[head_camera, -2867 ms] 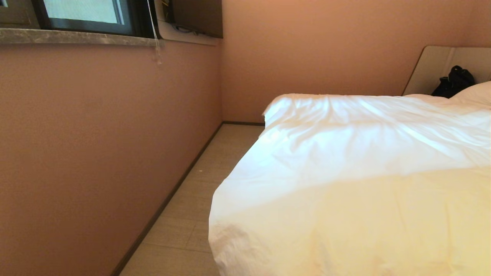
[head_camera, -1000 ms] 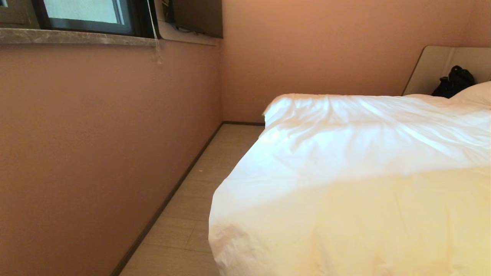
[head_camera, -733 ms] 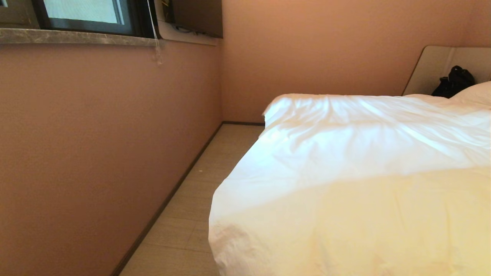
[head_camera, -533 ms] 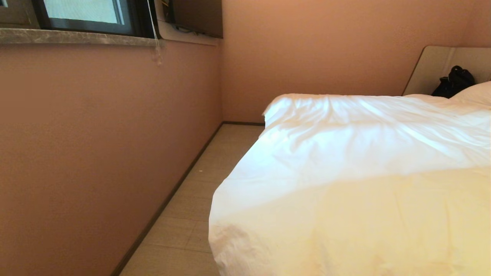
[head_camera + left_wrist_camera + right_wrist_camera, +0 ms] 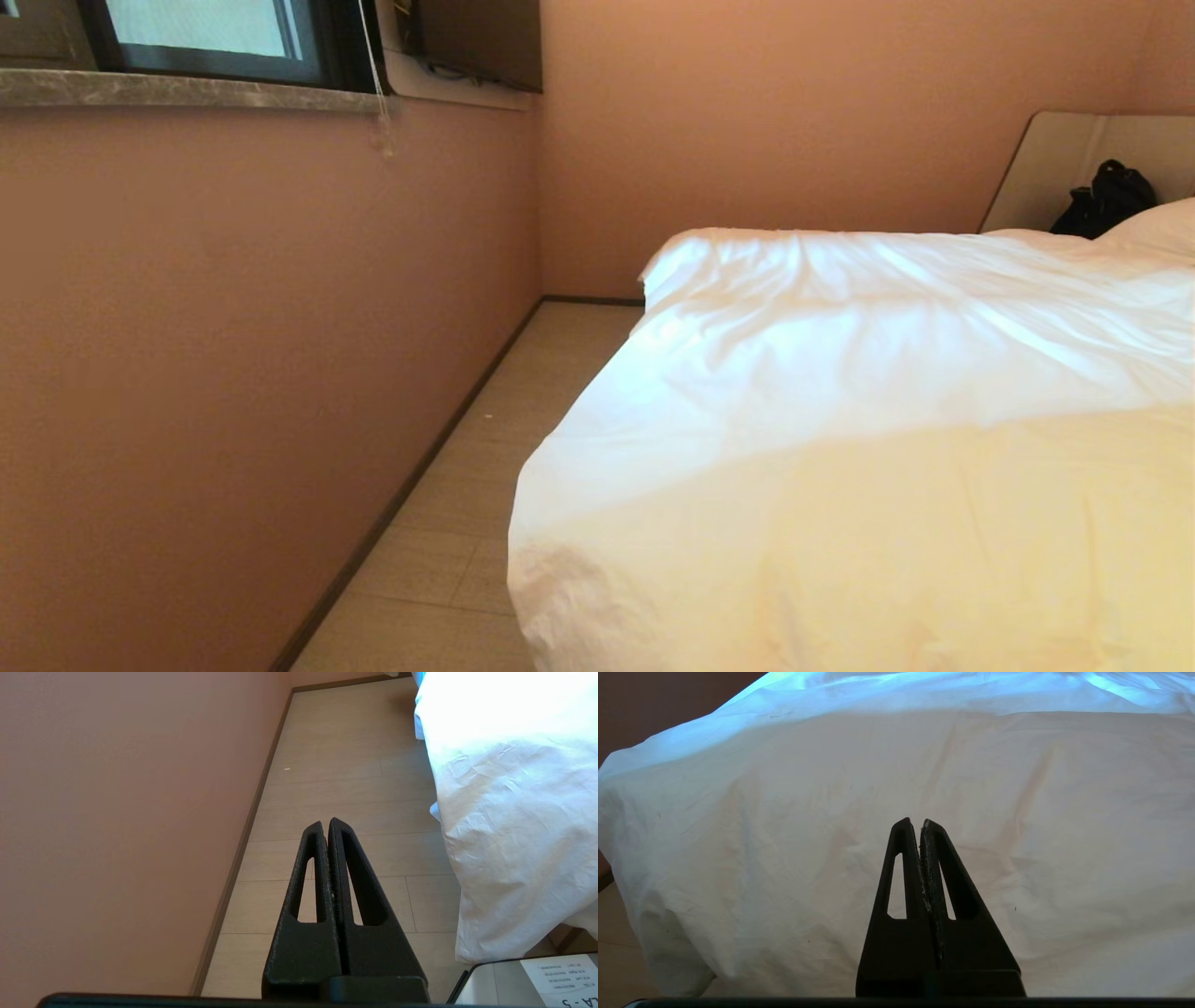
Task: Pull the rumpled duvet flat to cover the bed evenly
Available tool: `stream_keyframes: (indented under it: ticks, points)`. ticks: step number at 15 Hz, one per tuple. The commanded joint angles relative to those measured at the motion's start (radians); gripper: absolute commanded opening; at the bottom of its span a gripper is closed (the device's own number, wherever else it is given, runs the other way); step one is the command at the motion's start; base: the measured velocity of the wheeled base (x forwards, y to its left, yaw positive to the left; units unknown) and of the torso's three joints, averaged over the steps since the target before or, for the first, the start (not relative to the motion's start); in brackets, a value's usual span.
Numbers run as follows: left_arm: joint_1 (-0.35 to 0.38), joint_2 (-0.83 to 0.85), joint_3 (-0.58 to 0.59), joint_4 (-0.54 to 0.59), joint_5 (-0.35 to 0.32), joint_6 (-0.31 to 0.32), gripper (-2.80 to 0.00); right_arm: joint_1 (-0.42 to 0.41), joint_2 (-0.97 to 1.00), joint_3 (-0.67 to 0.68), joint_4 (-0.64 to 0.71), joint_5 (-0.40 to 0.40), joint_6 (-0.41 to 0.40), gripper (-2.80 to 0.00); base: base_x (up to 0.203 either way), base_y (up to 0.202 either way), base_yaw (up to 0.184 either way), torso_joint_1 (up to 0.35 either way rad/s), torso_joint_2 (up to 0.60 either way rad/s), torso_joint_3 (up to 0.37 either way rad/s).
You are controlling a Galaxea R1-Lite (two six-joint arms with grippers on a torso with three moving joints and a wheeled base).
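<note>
The duvet (image 5: 868,448) lies spread across the bed (image 5: 1055,168), draping over its near corner. The left gripper (image 5: 325,823) hangs above the floor (image 5: 336,779) beside that corner, jaws closed, empty. The right gripper (image 5: 919,823) hangs above the duvet, jaws closed, empty.

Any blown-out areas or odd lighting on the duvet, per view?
Head view: the duvet is washed out in a bright band mid-bed and warm yellow nearer the camera. Left wrist view: its top edge is blown out. Right wrist view: bluish far strip, evenly lit elsewhere.
</note>
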Motion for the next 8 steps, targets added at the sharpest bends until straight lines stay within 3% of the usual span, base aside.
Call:
stream_keyframes:
  ticks: [1,8]
  points:
    - [0.000,0.000,0.000,0.001,-0.001,0.001,-2.80,0.000,0.000,0.000,0.000,0.001,-0.001,-2.80,0.000,0.000,0.000,0.000,0.00,0.000]
    - [0.000,0.000,0.000,0.001,-0.001,0.001,-2.80,0.000,0.000,0.000,0.000,0.001,-0.001,-2.80,0.000,0.000,0.000,0.000,0.00,0.000]
